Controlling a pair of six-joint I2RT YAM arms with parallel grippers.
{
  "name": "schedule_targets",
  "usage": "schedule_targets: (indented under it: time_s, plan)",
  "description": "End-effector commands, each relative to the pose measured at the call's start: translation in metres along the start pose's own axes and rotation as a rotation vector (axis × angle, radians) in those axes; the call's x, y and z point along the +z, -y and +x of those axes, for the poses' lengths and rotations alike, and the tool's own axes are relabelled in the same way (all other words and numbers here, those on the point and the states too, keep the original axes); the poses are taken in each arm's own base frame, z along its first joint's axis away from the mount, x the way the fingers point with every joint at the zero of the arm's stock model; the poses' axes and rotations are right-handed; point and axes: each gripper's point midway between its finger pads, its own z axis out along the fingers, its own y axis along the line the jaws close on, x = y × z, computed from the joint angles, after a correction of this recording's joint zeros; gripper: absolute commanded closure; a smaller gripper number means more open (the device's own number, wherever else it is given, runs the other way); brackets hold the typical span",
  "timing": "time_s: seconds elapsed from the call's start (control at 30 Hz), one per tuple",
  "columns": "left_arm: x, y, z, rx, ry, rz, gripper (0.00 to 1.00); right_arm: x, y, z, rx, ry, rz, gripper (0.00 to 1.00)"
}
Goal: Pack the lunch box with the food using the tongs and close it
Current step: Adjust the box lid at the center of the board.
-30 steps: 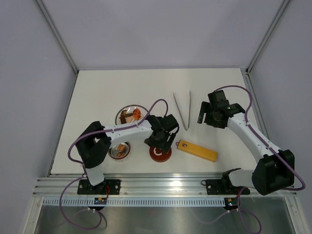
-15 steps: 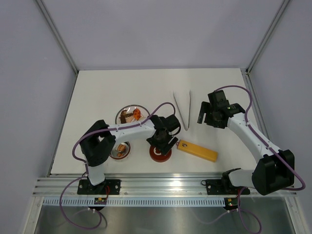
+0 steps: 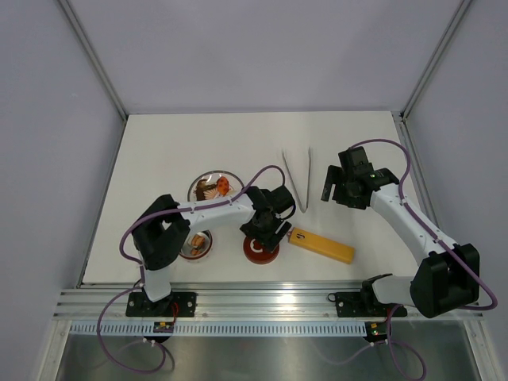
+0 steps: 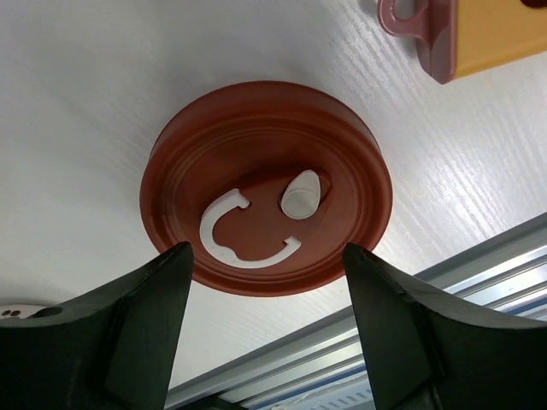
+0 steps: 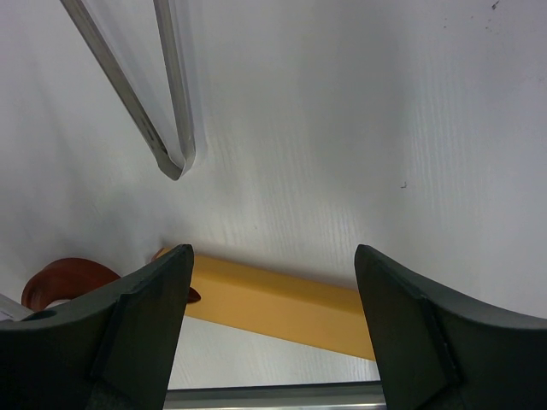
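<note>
The dark-red lid (image 3: 260,250) with its white curl mark lies flat near the front edge. My left gripper (image 3: 266,228) hangs open just above it. In the left wrist view the lid (image 4: 265,184) sits ahead of the gripper (image 4: 267,256), with a finger to either side and neither one touching it. The lunch box (image 3: 194,245) stands to the lid's left with some food in it. More food (image 3: 213,189) lies on the silver plate (image 3: 196,187). The tongs (image 3: 298,179) lie on the table, their joined end (image 5: 175,161) in the right wrist view. My right gripper (image 3: 344,192) is open and empty.
A long yellow-orange bar (image 3: 322,246) with a dark-red end loop lies right of the lid, close to it, and shows below the right gripper (image 5: 282,303). The metal rail (image 3: 270,298) runs along the table's front edge.
The left arm has shifted slightly, settling its gripper lower over the lid, and its jaws have narrowed a touch. The right arm has not moved.
</note>
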Motion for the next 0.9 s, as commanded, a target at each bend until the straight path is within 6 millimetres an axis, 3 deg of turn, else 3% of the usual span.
schedule_targets:
  time_s: [0.0,0.17,0.3,0.53,0.87]
  plan:
    - [-0.02,0.013,-0.016,-0.134,0.075,0.035,0.25,-0.008,-0.006,-0.003,-0.006,0.01,-0.043,0.16]
    - [-0.028,0.01,-0.013,-0.288,0.125,0.021,0.23,-0.008,-0.009,0.005,-0.002,-0.012,-0.07,0.16]
    - [-0.032,0.006,-0.012,-0.345,0.157,0.003,0.22,-0.008,-0.022,0.024,-0.004,-0.065,-0.149,0.17]
    - [-0.02,0.005,-0.008,-0.409,0.145,0.017,0.18,-0.01,-0.042,0.058,-0.054,-0.111,-0.177,0.17]
    - [-0.009,-0.002,-0.007,-0.442,0.144,-0.023,0.2,-0.011,-0.045,0.052,-0.039,-0.082,-0.176,0.17]
